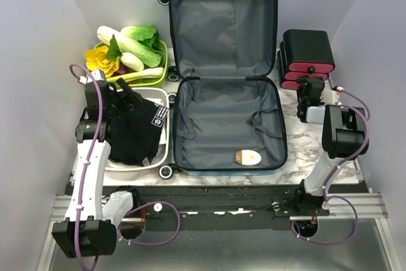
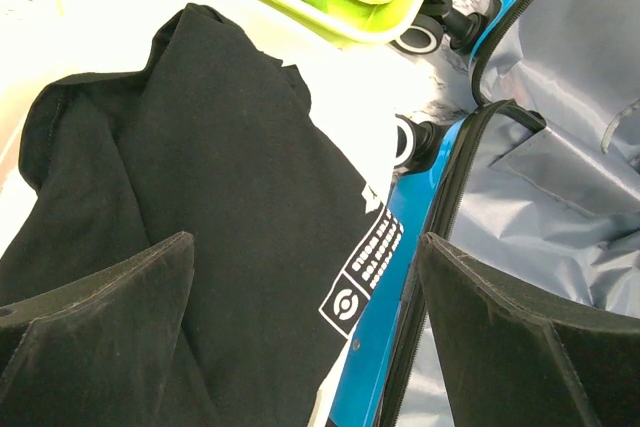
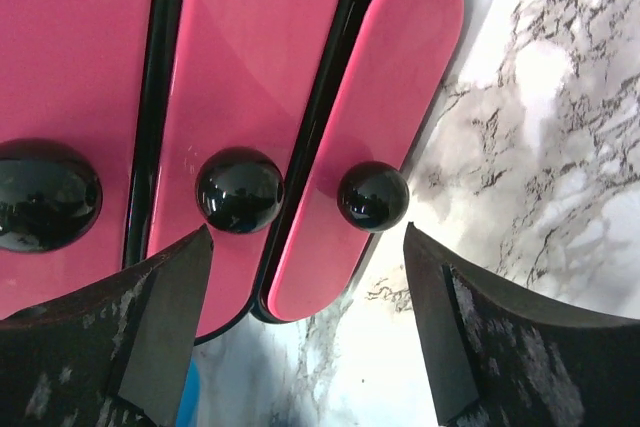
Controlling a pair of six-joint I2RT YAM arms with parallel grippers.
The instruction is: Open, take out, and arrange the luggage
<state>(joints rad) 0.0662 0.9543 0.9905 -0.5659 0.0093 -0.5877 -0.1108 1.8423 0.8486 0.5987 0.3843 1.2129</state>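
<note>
Luggage (image 1: 225,93) lies open at table centre, black garment (image 1: 134,132) set in the left tray (image 1: 152,93) (one pale oval item (image 1: 247,157) remains in its near half). The left gripper (image 2: 305,242) and right gripper (image 3: 308,237) gape empty.

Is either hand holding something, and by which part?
Nothing. The left hand is open over the black garment; the right hand is open before the pink drawers.

A white marble-patterned table (image 1: 306,147) is enclosed on three sides by plain pale walls (image 1: 38,36), and a metal rail (image 1: 361,202) is fixed along its near edge.
</note>
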